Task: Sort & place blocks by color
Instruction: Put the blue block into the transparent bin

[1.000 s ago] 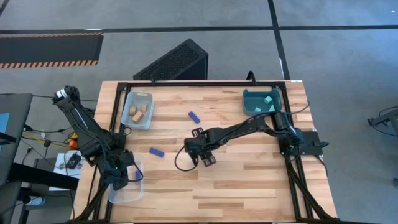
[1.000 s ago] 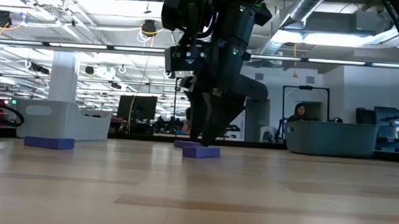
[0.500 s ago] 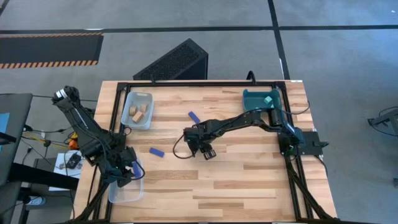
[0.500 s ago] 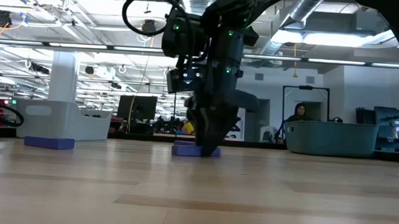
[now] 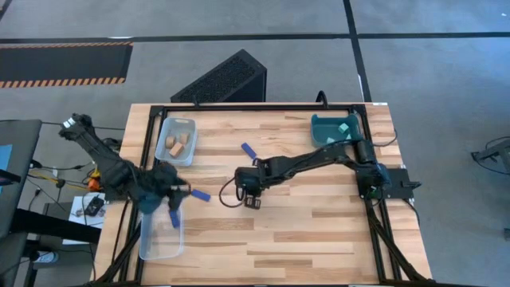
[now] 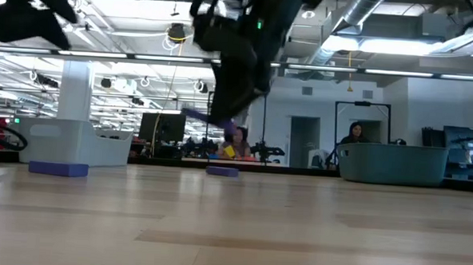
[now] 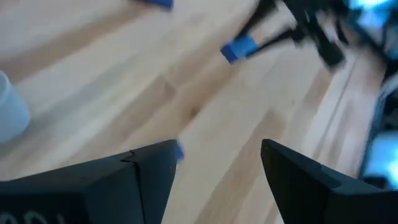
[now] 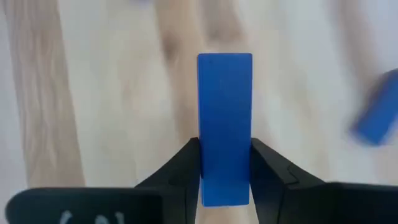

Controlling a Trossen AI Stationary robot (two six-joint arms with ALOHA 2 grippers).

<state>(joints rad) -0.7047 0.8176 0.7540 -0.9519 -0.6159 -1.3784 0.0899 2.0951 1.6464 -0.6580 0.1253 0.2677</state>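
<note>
Your wooden table (image 5: 319, 231) carries a clear bin (image 5: 160, 237) at its left edge and a teal bin (image 5: 335, 129). Your left gripper (image 5: 179, 190) hangs with fingers apart beside a blue bar (image 5: 201, 194). Your right gripper (image 8: 224, 177) is clamped on another blue block (image 8: 224, 127), lifted above mid-table.

The table (image 5: 303, 231) is pale striped wood in a black frame. Blue bars (image 5: 249, 150) lie on it, one (image 8: 224, 124) between black fingers. Tan bits (image 5: 178, 144) fill a clear bin (image 5: 163, 131); cyan cubes (image 5: 343, 127) a teal bin (image 5: 319, 134).
</note>
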